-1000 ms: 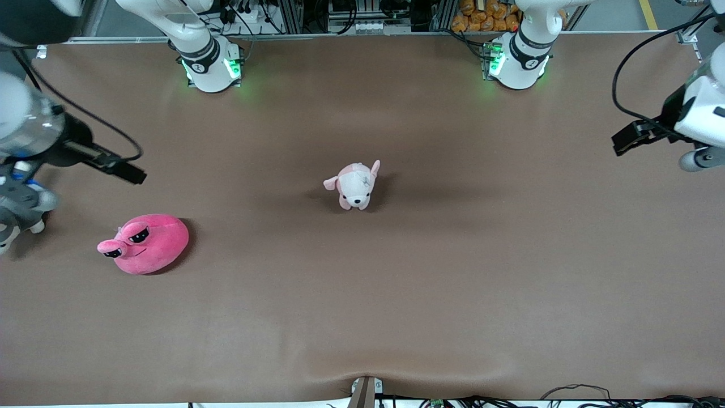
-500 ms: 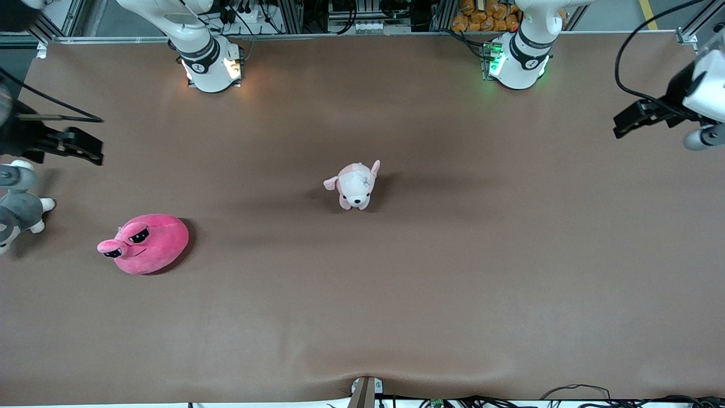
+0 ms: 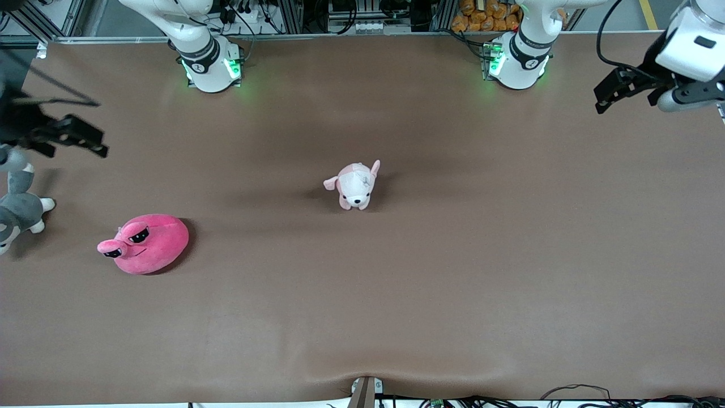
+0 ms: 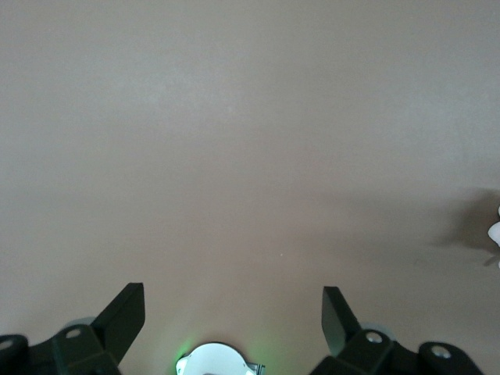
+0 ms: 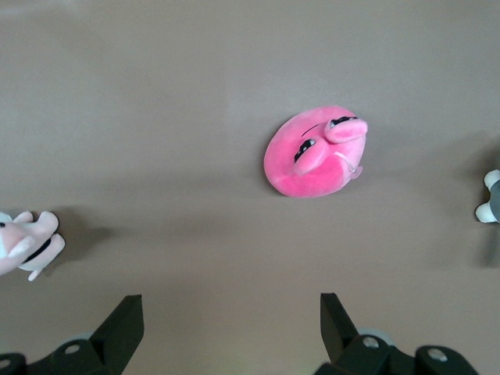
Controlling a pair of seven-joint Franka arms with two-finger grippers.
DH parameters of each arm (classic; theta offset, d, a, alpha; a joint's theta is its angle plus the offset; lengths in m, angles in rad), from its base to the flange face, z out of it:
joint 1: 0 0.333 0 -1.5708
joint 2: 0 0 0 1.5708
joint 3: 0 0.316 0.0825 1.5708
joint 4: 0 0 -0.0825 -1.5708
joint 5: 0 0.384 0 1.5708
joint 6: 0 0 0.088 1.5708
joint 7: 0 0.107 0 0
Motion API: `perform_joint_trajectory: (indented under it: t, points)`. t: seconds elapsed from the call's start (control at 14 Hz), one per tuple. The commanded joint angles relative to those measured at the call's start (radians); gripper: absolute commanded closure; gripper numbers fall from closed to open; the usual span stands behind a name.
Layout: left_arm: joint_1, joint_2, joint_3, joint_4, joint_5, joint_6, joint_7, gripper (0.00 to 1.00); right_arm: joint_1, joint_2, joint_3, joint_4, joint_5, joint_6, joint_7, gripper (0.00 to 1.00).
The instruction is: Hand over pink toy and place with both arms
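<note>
From the front camera, the pink toy [image 3: 145, 243] lies on the brown table [image 3: 396, 294] toward the right arm's end, eyes up, touched by nothing. A small pale pink-and-white dog [image 3: 354, 185] stands near the table's middle, farther from the camera than the pink toy and well apart from it. A grey-and-white plush [image 3: 17, 209] sits at the table's edge at the right arm's end, near the pink toy. The right gripper [image 3: 76, 136] hangs in the air over that end of the table, above the grey-and-white plush. The left gripper [image 3: 614, 90] is up over the left arm's end, well apart from all 3 toys.

In the left wrist view, the left gripper [image 4: 233, 312] has its 2 fingers spread wide with bare table and a white robot base between them.

In the right wrist view, the right gripper [image 5: 231, 320] also has its fingers wide apart and holds nothing. The pink toy [image 5: 312, 153] lies on the table well clear of the fingertips, with the dog [image 5: 27, 244] and the grey-and-white plush [image 5: 489, 199] at the 2 edges of the view.
</note>
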Motion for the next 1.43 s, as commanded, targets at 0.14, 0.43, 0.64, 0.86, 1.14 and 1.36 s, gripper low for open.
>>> perform_joint_trajectory:
  t: [0.14,0.43,0.64,0.86,1.14,1.36]
  points:
    - [-0.008,-0.053,0.023,-0.048,-0.02,0.037,0.008,0.0,0.015,-0.064,-0.01,-0.046,-0.011,0.028,-0.035,0.0]
    - [-0.016,0.051,0.033,0.101,-0.018,-0.072,-0.003,0.0,0.007,-0.014,-0.013,0.025,-0.03,-0.024,-0.106,0.0]
    - [-0.018,0.088,0.038,0.134,-0.018,-0.08,0.0,0.0,0.006,-0.014,-0.013,0.023,-0.024,-0.024,-0.099,0.0]
    - [-0.002,0.105,0.038,0.15,-0.018,-0.075,0.017,0.0,-0.013,-0.014,-0.013,0.02,-0.011,-0.024,-0.103,0.0]
    - [-0.005,0.131,0.038,0.189,-0.008,-0.077,0.012,0.0,-0.019,-0.014,-0.013,0.017,-0.01,-0.024,-0.105,0.0]
    - [-0.008,0.139,0.032,0.189,-0.018,-0.08,0.017,0.0,-0.019,-0.014,-0.013,0.017,-0.008,-0.024,-0.103,0.0]
